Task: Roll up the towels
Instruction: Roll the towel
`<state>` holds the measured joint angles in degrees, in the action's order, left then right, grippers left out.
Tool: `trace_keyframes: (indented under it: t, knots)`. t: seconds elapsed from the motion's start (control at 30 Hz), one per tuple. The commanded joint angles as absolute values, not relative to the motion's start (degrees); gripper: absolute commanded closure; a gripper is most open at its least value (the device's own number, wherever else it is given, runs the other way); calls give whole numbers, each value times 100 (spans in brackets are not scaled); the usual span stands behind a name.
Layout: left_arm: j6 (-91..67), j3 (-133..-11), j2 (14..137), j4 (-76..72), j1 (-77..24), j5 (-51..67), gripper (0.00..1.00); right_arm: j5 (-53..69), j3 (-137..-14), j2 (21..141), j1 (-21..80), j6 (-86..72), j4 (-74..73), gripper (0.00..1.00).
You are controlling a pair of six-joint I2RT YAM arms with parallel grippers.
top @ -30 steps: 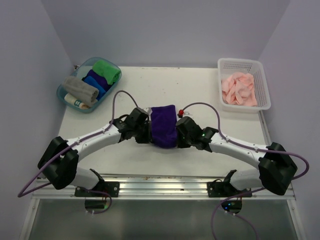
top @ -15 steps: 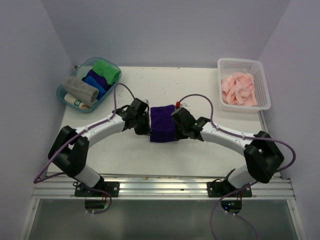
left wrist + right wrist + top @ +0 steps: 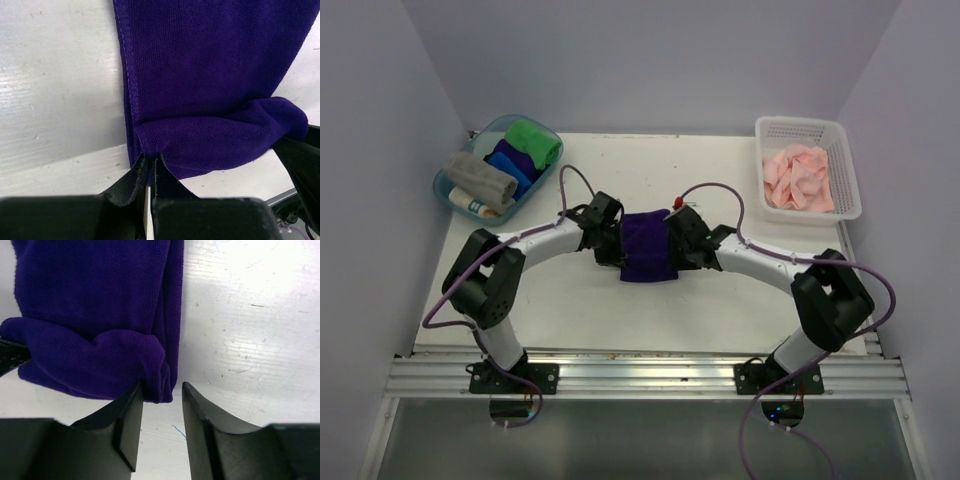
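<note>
Lying folded at the middle of the table (image 3: 640,165), the purple towel (image 3: 648,248) has its near end curled over into a low roll, which only the wrist views show. The left end effector (image 3: 149,162) is clenched on that roll's hemmed corner. The right end effector (image 3: 161,387) stands parted, the roll's other corner between its fingers and touching one of them. From above, both press against the towel's sides, fingers hidden. That view alone shows one tub (image 3: 440,188) holding a small white roll, a grey towel (image 3: 480,178), a blue roll (image 3: 510,165), a purple roll and a green roll (image 3: 534,142), and one basket (image 3: 800,122) of heaped pink towels (image 3: 798,178), too tangled to count.
</note>
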<state>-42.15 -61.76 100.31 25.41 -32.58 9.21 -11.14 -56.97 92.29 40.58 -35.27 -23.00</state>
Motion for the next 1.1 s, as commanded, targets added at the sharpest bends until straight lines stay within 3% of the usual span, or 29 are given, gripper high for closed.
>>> trace_keyframes:
  t: [0.0, 0.07, 0.17, 0.2, 0.33, 0.6, 0.8, 0.83, 0.9, 0.93, 1.07]
  knots:
    - [-4017, -6398, 10090, 2522, -3190, 791, 100, -1301, -5626, 8623, 4017, -3480, -2206, 58]
    - [-4008, -6425, 10107, 2558, -3190, 774, 100, -1239, -5529, 8342, 4051, -3498, -2145, 58]
    - [-3990, -6407, 10116, 2575, -3173, 773, 100, -1266, -5467, 8200, 4218, -3516, -2153, 70]
    - [-3999, -6399, 10116, 2575, -3164, 791, 100, -1257, -5467, 8200, 4271, -3533, -2145, 79]
    - [-3990, -6390, 10090, 2558, -3164, 817, 100, -1178, -5528, 8376, 4517, -3551, -2048, 92]
    - [-3973, -6425, 10046, 2566, -3164, 782, 98, -1019, -5809, 8665, 4588, -3568, -1951, 93]
    - [-3955, -6504, 9836, 2627, -3164, 625, 73, -1318, -6169, 9087, 4588, -3516, -2083, 92]
    - [-3955, -6530, 9809, 2671, -3164, 563, 63, -1379, -6240, 9279, 4579, -3498, -2109, 92]
    - [-3946, -6574, 9651, 2724, -3164, 440, 53, -1503, -6415, 9447, 4570, -3454, -2109, 93]
    - [-3938, -6574, 9589, 2716, -3173, 387, 38, -1529, -6468, 9596, 4562, -3437, -2101, 93]
    - [-4086, -6540, 9274, 2646, -3155, 158, 35, -1626, -6749, 9834, 4535, -3437, -2057, 93]
